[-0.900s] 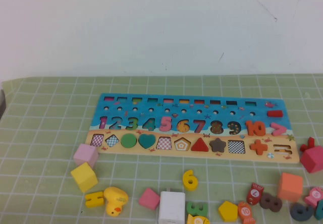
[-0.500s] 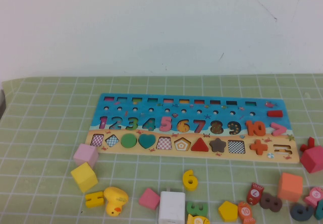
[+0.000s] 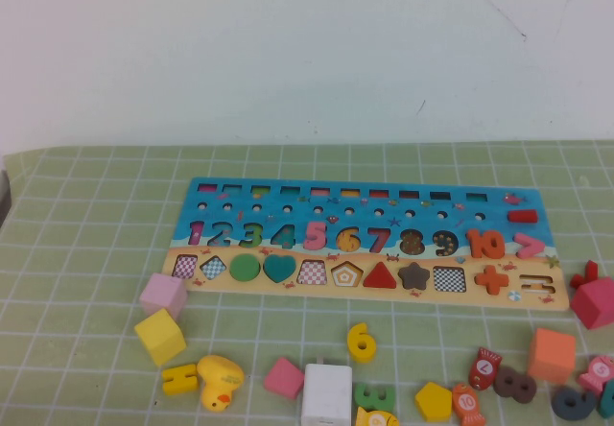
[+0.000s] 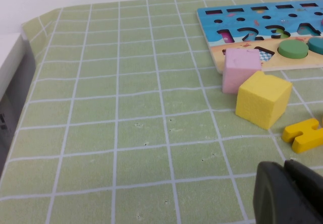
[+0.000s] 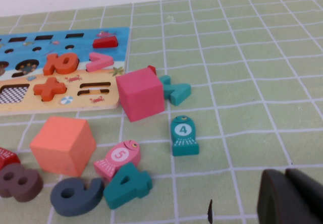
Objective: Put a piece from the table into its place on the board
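The piece (image 3: 361, 342), a small bright yellow numeral 6, lay flat on the table (image 3: 86, 215), a pale green mat with a white grid, just near of the board (image 3: 211, 188) and roughly below the board's own 6. It looked like painted wood, so it was probably light, rigid and not fragile, with a smooth finish that might slip a little between hard fingers. Being thin and lying flat, it offered little height to grip; the best hold was judged to be across the rounded lower loop, pinching its two outer edges, since the curled top stroke was narrower and likelier to twist. It matched the board's digits in height. A white block (image 3: 326, 393) sat just near of it, a pink tile (image 3: 284, 377) to its near left and a yellow pentagon (image 3: 434, 401) to its near right, all apart from it. The left gripper (image 4: 287, 193) hung over bare mat at the table's left, near a yellow cube (image 4: 263, 99), its jaws clenched on nothing. The right gripper (image 5: 290, 198) hovered over the right side of the table on the near side of the loose pieces there, its dark fingers pressed together with nothing between them.
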Controlling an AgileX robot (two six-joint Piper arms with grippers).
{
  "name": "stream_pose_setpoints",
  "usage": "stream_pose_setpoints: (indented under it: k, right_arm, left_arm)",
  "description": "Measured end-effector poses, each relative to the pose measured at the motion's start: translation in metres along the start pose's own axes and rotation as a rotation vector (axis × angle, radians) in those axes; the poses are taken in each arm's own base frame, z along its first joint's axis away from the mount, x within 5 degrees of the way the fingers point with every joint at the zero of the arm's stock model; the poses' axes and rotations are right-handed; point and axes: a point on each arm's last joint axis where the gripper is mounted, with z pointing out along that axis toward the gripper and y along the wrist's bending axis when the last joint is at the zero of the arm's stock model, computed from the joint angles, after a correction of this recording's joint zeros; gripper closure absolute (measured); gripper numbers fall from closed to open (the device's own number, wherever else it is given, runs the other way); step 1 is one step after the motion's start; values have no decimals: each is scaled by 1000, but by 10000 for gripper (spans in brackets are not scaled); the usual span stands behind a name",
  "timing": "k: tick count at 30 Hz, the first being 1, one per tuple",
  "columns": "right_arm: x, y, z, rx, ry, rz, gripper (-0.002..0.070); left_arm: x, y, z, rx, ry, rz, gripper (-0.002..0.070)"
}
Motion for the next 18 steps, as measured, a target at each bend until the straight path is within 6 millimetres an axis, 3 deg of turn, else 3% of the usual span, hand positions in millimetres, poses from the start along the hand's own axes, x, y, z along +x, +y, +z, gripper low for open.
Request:
stream_pose_setpoints:
  k: [18]
  right_arm:
    - [0, 0, 0, 0, 0, 0, 679]
  left_arm:
    - [-4, 0, 0, -3, -47, 3, 677]
